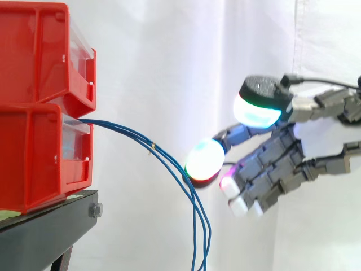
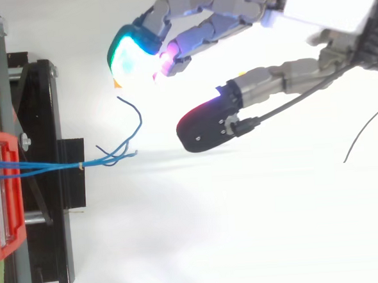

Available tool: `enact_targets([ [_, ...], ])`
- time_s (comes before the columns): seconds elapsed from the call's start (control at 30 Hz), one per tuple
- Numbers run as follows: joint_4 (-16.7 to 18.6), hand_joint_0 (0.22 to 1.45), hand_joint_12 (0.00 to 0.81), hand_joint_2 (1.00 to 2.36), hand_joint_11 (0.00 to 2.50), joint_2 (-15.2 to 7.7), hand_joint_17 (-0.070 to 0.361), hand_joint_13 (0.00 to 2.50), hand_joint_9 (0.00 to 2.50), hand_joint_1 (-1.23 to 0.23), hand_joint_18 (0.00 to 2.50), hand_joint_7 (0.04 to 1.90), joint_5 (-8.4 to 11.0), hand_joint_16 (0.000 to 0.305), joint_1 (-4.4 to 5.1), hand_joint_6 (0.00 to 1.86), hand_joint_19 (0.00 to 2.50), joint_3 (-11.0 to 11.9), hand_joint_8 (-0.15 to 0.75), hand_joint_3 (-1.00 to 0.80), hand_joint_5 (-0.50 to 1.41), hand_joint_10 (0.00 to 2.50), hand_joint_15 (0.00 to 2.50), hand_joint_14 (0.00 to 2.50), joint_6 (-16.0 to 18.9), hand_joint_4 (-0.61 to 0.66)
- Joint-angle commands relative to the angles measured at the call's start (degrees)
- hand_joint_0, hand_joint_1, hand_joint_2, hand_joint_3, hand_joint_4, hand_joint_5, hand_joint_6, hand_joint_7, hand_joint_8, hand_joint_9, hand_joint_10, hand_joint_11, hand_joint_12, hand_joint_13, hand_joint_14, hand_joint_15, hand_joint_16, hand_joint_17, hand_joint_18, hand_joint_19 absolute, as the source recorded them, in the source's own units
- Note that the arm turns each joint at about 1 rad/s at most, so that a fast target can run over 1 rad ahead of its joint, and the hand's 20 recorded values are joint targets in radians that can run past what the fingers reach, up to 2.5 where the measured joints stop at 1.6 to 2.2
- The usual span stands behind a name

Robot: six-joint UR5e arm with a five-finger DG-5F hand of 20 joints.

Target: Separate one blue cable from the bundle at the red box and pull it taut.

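A bundle of thin blue cables (image 1: 163, 155) comes out of the lower red box (image 1: 45, 155) and droops down to the right, hanging slack past the bottom of the side view. From above, the same blue cables (image 2: 62, 164) run from the red box (image 2: 3, 191) and splay into loose ends. My hand (image 1: 271, 164) hovers right of the cables, its fingers spread and nearly straight, holding nothing. One glowing fingertip (image 1: 204, 161) is close to the cables, apart from them. In the top view the hand (image 2: 233, 17) sits up and right of the cable ends.
A second red box (image 1: 42, 53) is stacked on the lower one. Both rest on a black stand (image 1: 48, 231), seen from above as a black frame (image 2: 47, 188). A white curtain lies behind everything.
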Motion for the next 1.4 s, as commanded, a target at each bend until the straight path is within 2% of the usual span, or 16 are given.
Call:
enact_targets([
  [0.0,0.4,0.50,0.298,1.00,0.56,-1.4,0.071,0.62,0.67,-0.66,0.40,0.81,-0.14,0.032,-0.03,0.50,0.44,0.1,0.266,-0.50,-0.20,0.02,0.42,0.01,0.7,0.09],
  [0.17,1.3,0.50,0.299,1.00,0.56,-1.4,0.071,0.63,0.68,-0.65,0.40,0.81,-0.06,0.031,0.06,0.50,0.44,0.1,0.268,-0.50,-0.20,0.02,0.42,0.02,0.5,0.09],
  [0.33,1.4,0.50,0.299,1.00,0.57,-3.7,0.071,0.63,0.68,-0.65,0.40,0.81,-0.58,0.032,-0.11,0.50,0.44,0.3,0.269,-0.50,-0.20,0.02,0.42,0.02,0.8,0.09],
  [0.53,4.4,0.50,0.300,1.00,0.57,-4.5,0.071,0.64,0.69,-0.65,0.41,0.81,-2.52,0.032,0.24,0.50,0.45,1.6,0.268,-0.50,-0.20,0.02,0.43,0.01,2.5,0.10],
  [0.57,4.6,0.50,0.299,1.00,0.57,-4.9,0.071,0.64,0.69,-0.65,0.41,0.81,-2.60,0.032,0.33,0.50,0.45,1.7,0.272,-0.50,-0.20,0.02,0.42,0.01,2.5,0.10],
  [0.63,5.2,0.50,0.300,1.00,0.57,-6.4,0.071,0.65,0.70,-0.65,0.41,0.81,-4.10,0.032,0.33,0.50,0.45,2.7,0.274,-0.50,-0.20,0.02,0.43,0.02,3.0,0.10],
  [0.77,5.6,0.50,0.304,1.00,0.57,-6.5,0.071,0.66,0.70,-0.65,0.41,0.81,-5.24,0.032,0.41,0.50,0.46,2.7,0.273,-0.50,-0.20,0.02,0.43,0.02,4.4,0.10],
  [0.97,6.9,0.50,0.302,1.00,0.56,-6.5,0.072,0.68,0.71,-0.64,0.43,0.82,-5.50,0.032,0.68,0.50,0.47,2.8,0.275,-0.50,-0.19,0.02,0.43,0.02,4.7,0.11],
  [1.13,7.1,0.51,0.302,1.00,0.57,-6.5,0.072,0.71,0.73,-0.64,0.46,0.83,-7.09,0.032,0.68,0.50,0.48,2.8,0.278,-0.50,-0.18,0.02,0.45,0.02,6.1,0.11],
  [1.37,8.6,0.52,0.301,1.00,0.58,-6.5,0.070,0.74,0.76,-0.65,0.48,0.86,-7.26,0.031,1.29,0.50,0.49,2.8,0.280,-0.50,-0.16,0.02,0.45,0.02,7.8,0.12],
])
